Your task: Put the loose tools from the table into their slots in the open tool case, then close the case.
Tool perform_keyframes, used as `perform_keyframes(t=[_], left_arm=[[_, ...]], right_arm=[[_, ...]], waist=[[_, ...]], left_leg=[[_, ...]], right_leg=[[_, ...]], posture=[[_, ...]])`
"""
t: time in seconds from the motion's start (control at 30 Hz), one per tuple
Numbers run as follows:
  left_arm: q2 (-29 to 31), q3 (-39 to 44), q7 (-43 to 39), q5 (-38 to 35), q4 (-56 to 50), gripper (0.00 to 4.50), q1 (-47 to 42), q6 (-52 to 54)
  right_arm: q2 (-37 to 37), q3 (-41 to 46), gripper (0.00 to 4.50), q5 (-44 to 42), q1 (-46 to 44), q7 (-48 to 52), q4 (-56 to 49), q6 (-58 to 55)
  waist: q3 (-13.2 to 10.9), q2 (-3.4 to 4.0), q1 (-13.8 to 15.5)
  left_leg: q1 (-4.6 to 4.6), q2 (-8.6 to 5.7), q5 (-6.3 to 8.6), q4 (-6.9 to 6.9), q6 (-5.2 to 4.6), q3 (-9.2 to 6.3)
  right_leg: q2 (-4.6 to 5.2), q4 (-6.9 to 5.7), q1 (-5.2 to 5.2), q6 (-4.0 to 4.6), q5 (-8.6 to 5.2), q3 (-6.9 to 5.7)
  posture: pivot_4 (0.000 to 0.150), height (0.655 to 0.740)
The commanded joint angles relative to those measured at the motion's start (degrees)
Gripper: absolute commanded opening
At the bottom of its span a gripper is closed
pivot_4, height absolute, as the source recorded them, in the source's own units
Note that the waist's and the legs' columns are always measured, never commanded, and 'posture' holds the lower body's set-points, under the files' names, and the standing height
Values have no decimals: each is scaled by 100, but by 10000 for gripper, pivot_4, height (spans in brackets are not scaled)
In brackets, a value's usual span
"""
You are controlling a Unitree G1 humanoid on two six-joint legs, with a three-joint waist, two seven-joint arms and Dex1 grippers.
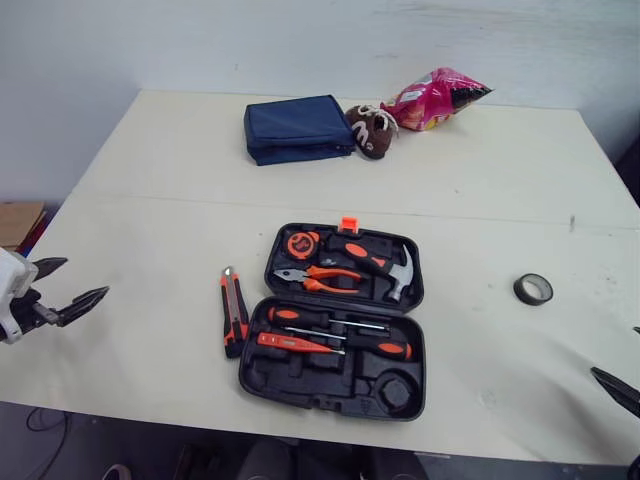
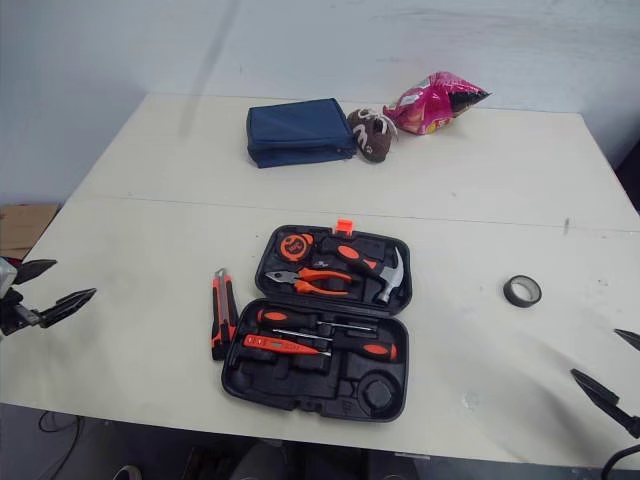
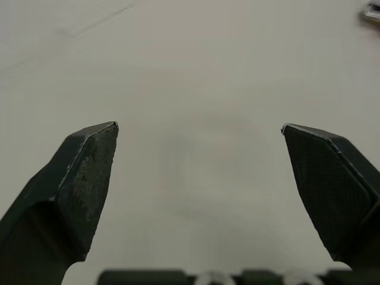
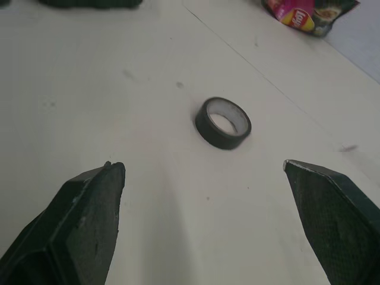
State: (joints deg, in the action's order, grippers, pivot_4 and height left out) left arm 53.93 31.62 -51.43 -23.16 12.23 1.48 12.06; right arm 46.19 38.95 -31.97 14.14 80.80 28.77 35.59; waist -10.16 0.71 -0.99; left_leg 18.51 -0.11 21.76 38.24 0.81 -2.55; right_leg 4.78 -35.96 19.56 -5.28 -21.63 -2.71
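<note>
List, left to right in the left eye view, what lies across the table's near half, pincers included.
left pincer → utility knife → open tool case → roll of black tape → right pincer

Of the right gripper point(image 2: 594, 352) you get only the tips of its fingers point(image 2: 603, 393) at the frame's edge, the right wrist view clips the tool case point(image 4: 89, 2) and snack bag point(image 4: 310, 13), and the thin metal piece point(image 1: 315, 333) in the case is perhaps a screwdriver shaft.
</note>
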Motion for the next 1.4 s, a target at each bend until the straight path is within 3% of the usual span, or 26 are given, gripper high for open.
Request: perform_keyframes(t=[0.03,0.17,0.33,0.43,0.7,0.97,1.23,1.4], left_arm=[[-85,50,90,-352,-1704,44919,631,846],[-429,375,475,-791,-2952,44919,1092,1631],[-874,130,697,-924,-4256,44919,1930,2063],[-1096,-262,878,-471,-4598,44919,2220,1849],[-1534,-925,1135,94,-4550,44919,2338,1347],[-1759,-1463,1204,178,-4569,44919,2303,1313],[-2311,-1757,2195,780,-4335,44919,1888,1331],[-2726,-1605,2770,736,-4244,44919,1541,1690]], right_arm=[[-238,-538,45000,-373,61,-71,-1311,-684],[-407,-897,45000,-440,151,-227,-2248,-1118],[-506,-1200,45000,-412,140,-253,-2733,-1392],[-521,-1287,45000,-426,23,-268,-2822,-1505],[-566,-1404,45000,-328,-235,-259,-2670,-1527],[-683,-1455,45000,-241,-365,-277,-2613,-1441],[-780,-1499,45000,-205,-325,-359,-2637,-1344],[-825,-1515,45000,-195,-291,-396,-2679,-1342]], waist=[[-3,-5,-38],[-9,-3,-40],[-12,-5,-39],[-15,-10,11],[-16,-8,103],[-16,-8,99],[-16,-9,102],[-16,-9,106]], left_leg=[[2,1,0,1,0,0],[0,5,-3,1,5,-3],[-1,2,-1,-1,3,-1],[-1,3,-2,3,3,-4],[-1,2,-2,1,2,-4],[-1,2,-2,0,3,-5],[-1,1,-2,2,2,-4],[-1,1,-3,3,3,-4]], right_leg=[[0,0,1,-1,0,3],[-4,0,0,0,0,1],[-3,11,-6,0,0,3],[-4,10,-8,0,0,2],[-6,22,-11,0,0,1],[-10,19,-10,0,0,-1],[-10,18,-12,-1,1,-1],[-11,15,-12,-2,1,-2]], posture=[[1500,7400],[1500,7400],[1500,7400],[1500,7400],[1500,7400],[1500,7400],[1500,7400],[1500,7400]])
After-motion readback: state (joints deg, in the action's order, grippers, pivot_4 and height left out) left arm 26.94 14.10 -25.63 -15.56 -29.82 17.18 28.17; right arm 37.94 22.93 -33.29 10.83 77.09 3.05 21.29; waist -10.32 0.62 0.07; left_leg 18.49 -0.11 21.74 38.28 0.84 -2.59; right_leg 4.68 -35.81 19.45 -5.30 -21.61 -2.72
